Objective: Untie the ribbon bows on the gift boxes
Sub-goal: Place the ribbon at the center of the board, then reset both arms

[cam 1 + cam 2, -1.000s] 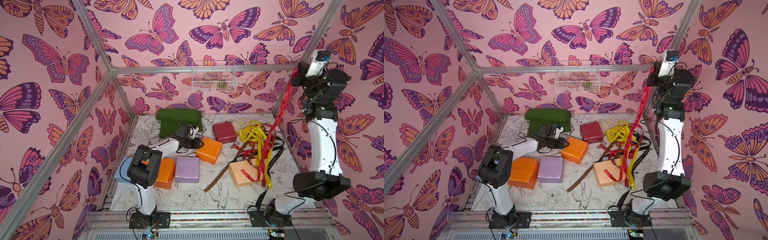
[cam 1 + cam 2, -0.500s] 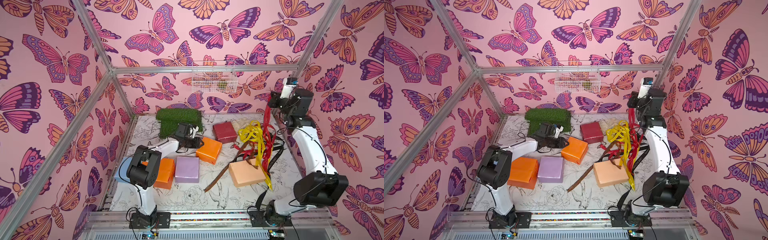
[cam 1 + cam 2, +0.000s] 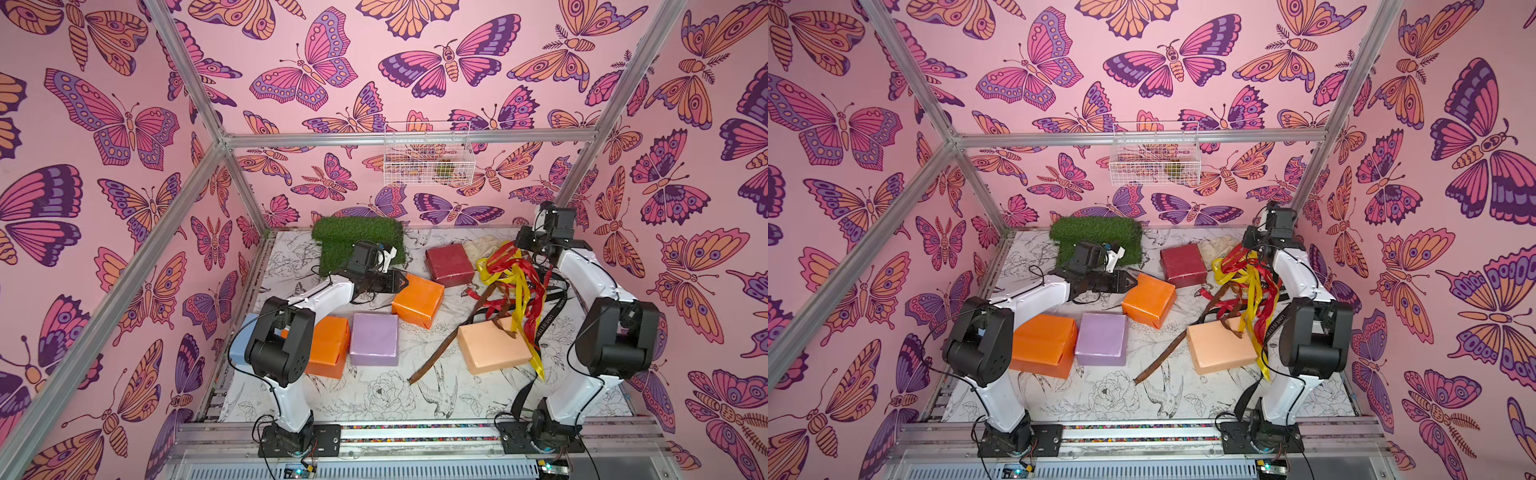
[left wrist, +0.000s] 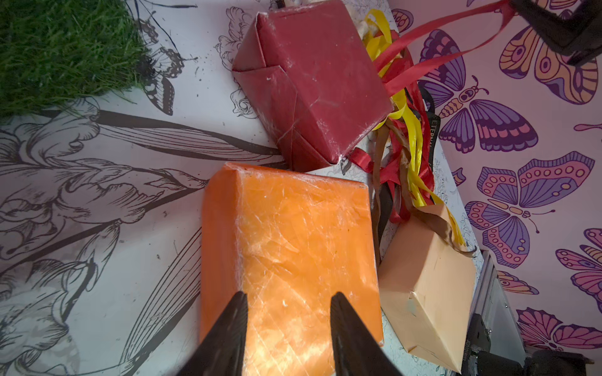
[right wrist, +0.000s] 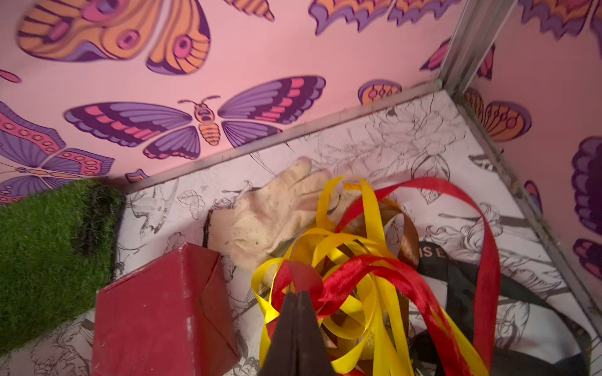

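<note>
The right hand (image 5: 298, 294) is coming down from its high lift, pinched shut on a red ribbon (image 5: 351, 270), lowering the loose ribbon tangle (image 3: 515, 282) beside the bare peach box (image 3: 494, 349). The left hand (image 4: 288, 298) is open over an orange box (image 4: 293, 234).

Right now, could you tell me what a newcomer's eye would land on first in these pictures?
Probably the loose tangle of red, yellow, brown and black satin ribbons heaped at the right of the table, trailing over the peach paper-wrapped box. The shut right gripper pinches a red strand of it. On the left side lie bare glossy boxes, with the left gripper hovering over the left edge of an orange box.
</note>
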Controlling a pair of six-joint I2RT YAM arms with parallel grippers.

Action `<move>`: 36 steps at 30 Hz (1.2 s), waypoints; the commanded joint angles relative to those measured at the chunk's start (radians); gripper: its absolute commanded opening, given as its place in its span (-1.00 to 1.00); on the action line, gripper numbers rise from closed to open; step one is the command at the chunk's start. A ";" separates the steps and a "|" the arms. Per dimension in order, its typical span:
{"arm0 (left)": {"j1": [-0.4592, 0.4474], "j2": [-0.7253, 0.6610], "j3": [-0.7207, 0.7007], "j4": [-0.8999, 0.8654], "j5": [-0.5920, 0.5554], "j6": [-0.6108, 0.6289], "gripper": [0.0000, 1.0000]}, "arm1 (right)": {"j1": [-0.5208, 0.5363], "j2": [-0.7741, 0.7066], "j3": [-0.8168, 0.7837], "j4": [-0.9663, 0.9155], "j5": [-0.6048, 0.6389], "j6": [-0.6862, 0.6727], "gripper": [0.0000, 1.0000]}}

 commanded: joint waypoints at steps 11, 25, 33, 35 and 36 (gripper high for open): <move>-0.003 -0.078 0.003 -0.091 -0.050 0.038 -0.05 | 0.015 -0.047 0.013 -0.255 0.067 0.043 -0.05; 0.045 -0.281 -0.034 -0.243 -0.199 0.087 0.45 | 0.266 -0.365 -0.409 -0.158 -0.133 0.076 -0.01; 0.215 -0.437 -0.173 -0.241 -0.391 0.129 0.81 | 0.285 -0.472 -0.537 0.036 -0.159 0.038 0.06; 0.256 -0.469 -0.215 -0.212 -0.449 0.145 0.87 | 0.285 -0.481 -0.545 0.061 -0.142 0.008 0.11; 0.275 -0.483 -0.244 -0.182 -0.471 0.156 0.91 | 0.285 -0.482 -0.547 0.069 -0.134 -0.014 0.15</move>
